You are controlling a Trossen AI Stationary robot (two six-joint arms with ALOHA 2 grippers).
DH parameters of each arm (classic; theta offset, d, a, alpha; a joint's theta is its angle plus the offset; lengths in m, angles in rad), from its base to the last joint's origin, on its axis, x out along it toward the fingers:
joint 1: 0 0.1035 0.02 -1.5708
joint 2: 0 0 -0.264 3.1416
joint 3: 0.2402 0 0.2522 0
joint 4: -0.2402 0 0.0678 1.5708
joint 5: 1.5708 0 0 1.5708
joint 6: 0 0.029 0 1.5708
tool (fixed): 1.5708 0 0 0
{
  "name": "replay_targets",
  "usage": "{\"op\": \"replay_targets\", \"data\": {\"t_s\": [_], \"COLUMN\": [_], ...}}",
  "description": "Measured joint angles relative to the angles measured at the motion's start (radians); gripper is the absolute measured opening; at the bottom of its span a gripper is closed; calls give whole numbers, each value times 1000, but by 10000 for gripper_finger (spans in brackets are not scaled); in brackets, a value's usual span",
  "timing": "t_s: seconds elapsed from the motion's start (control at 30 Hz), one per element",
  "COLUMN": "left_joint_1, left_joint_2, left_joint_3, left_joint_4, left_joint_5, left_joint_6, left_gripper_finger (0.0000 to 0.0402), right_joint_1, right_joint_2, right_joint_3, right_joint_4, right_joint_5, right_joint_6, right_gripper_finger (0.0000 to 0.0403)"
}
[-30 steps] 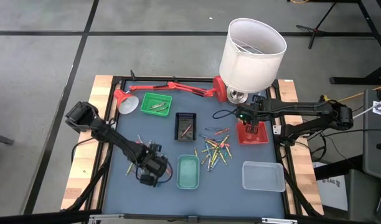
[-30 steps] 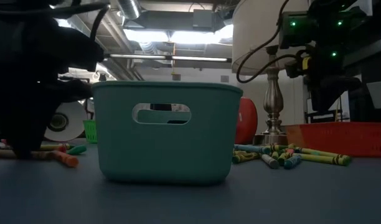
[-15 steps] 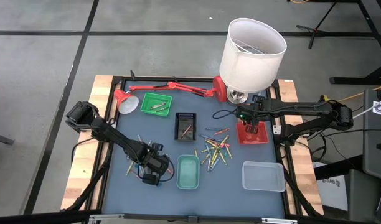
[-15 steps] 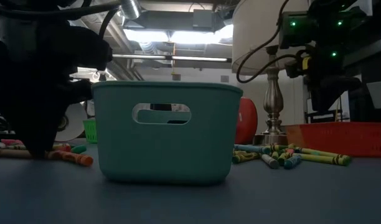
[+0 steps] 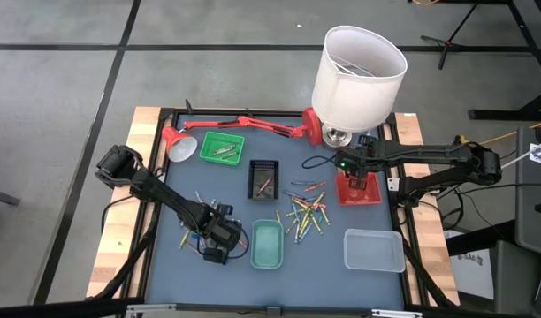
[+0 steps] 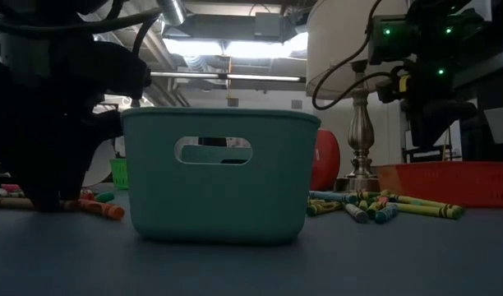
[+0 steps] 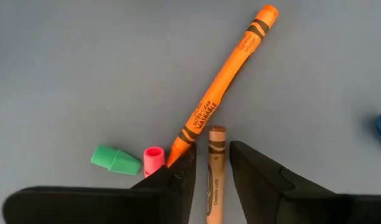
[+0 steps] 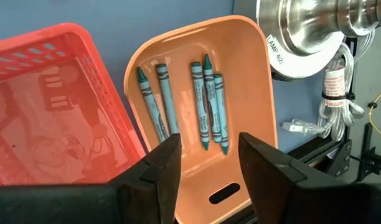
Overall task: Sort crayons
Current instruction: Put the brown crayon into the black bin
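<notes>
Left gripper (image 7: pixel 210 168) jaws parted, brown crayon (image 7: pixel 215 171) lying between them, orange crayon (image 7: pixel 223 87) just beside. Right gripper (image 8: pixel 209 158) jaws open over peach tray (image 8: pixel 253 74), nothing held.

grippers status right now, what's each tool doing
Left tool: open around a brown crayon on the table.
Right tool: open, empty, over the peach tray.

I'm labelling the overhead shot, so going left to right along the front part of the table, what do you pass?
left gripper → teal tray → pile of loose crayons → clear tray.
</notes>
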Motion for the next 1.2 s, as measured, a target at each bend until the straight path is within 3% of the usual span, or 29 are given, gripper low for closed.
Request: {"op": "replay_targets", "data": {"t_s": [0.43, 0.87, 1.2], "left_joint_1": [0, 64, 240], "left_joint_2": [-8, -230, -433], "left_joint_3": [-2, -7, -6], "left_joint_4": [-1, -26, -42], "left_joint_5": [-7, -17, -184], "left_joint_6": [22, 22, 23], "left_gripper_finger": [6, 6, 9], "right_joint_1": [0, 0, 0], "right_joint_2": [0, 0, 0], "right_joint_3": [0, 0, 0], "right_joint_4": [1, 1, 2], "right_joint_5": [0, 0, 0], "right_joint_6": [-2, -2, -2], "right_gripper_finger": [159, 159, 159]}}
